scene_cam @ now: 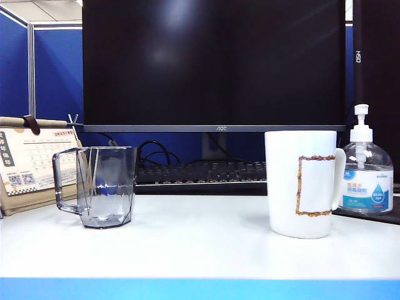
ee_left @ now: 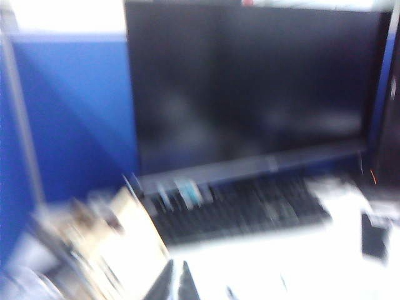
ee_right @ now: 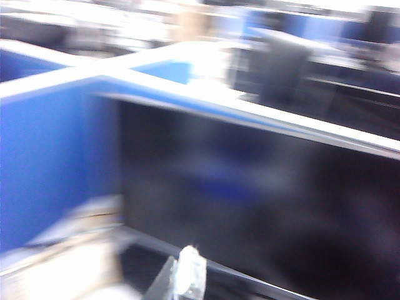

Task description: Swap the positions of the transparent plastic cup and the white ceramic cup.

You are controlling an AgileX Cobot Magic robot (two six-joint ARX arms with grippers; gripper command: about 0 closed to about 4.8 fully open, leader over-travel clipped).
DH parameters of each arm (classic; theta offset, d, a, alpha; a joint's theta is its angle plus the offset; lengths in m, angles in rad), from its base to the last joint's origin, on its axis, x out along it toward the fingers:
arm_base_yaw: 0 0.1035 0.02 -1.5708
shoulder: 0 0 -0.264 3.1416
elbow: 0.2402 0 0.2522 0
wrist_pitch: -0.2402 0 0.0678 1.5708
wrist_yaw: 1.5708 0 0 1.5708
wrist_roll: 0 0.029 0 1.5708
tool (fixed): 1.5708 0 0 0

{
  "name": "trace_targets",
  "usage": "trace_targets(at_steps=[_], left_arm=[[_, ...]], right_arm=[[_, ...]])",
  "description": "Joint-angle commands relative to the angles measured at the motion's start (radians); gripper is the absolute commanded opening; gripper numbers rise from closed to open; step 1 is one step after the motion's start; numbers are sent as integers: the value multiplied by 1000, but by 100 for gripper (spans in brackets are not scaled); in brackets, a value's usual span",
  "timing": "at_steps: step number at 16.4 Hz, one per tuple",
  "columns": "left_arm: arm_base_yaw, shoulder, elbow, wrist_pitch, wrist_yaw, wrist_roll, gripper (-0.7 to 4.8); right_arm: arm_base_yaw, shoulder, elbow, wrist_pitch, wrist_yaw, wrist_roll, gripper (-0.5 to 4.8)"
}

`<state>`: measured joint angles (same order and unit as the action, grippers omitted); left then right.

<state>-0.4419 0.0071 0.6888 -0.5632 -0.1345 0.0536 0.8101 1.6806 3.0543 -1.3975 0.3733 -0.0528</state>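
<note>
Two cups stand free on the tabletop: transparent plastic cup left, white ceramic cup right, well apart, neither held. Left hand and right hand are closed, empty, raised clear, so either cup appears accessible.

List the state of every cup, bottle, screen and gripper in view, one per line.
transparent plastic cup: upright, empty, on the table's left.
white ceramic cup: upright, on the right, contents hidden.
pump bottle: upright, behind the white cup.
monitor: screen dark.
left gripper: shut, holding nothing, away from both cups.
right gripper: shut, empty, facing the monitor.
</note>
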Motion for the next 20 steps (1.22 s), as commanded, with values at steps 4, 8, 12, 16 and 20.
trace_targets(at_steps=[4, 8, 12, 16, 20], left_arm=[[2, 2, -286, 266, 97, -184, -6], [2, 3, -310, 304, -20, -158, -6], [2, 2, -297, 318, -156, -132, -6], [2, 3, -212, 317, -32, 2, -6], [2, 2, -191, 256, 21, 17, -6]], right_arm=[[-312, 82, 1, 13, -185, 0, 8], [-470, 267, -31, 13, -329, 4, 8], [-480, 245, -40, 12, -518, 122, 8], [-478, -18, -40, 12, -807, 294, 8], [-479, -368, -107, 11, -850, 495, 6]])
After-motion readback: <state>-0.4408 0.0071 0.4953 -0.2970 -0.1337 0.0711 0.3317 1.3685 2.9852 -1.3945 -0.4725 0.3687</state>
